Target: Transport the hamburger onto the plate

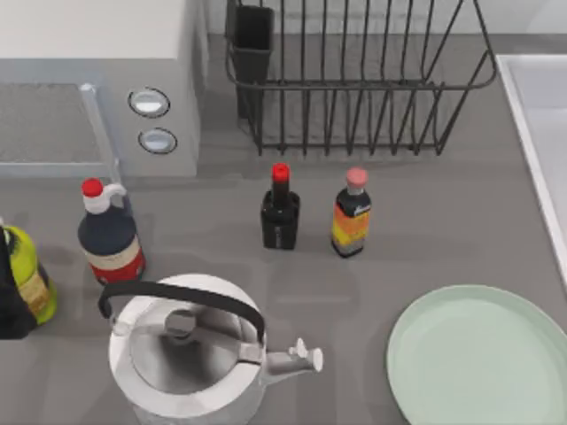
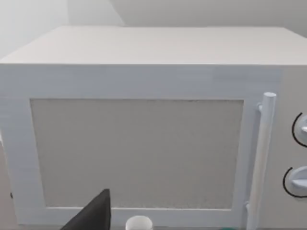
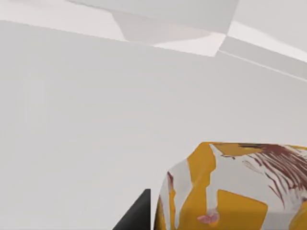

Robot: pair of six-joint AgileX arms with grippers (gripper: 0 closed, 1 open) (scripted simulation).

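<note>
- Large white box-shaped microwave (image 1: 97, 88) with a mesh door, an upright handle and two round knobs: far left corner of the grey table (image 1: 443, 230).
- Left gripper (image 2: 96, 215): a dark part of it shows in the left wrist view, in front of the microwave door. I cannot tell if it is wide, narrow or holding anything.
- Yellow-green bottle (image 1: 31, 274): at the table's left edge.
- Dark round bottle with red cap and white handle (image 1: 111, 237): just in front of the microwave.
- White metal kettle with a black handle (image 1: 190, 354): at the near edge, spout towards the right.
- Small dark square bottle with red cap (image 1: 280, 212) and dark bottle with pink cap and orange label (image 1: 352, 217): side by side, apart, mid-table.
- Black wire dish rack (image 1: 354, 80): along the far edge.
- Large round pale mint-green plate (image 1: 483, 354): near right corner.
- Yellow-and-white patterned hamburger (image 3: 230, 187): in the right wrist view, just beside a dark part of the right gripper (image 3: 139, 215), against a plain white surface. Contact and the gripper's opening cannot be told, nor its place on the table.
</note>
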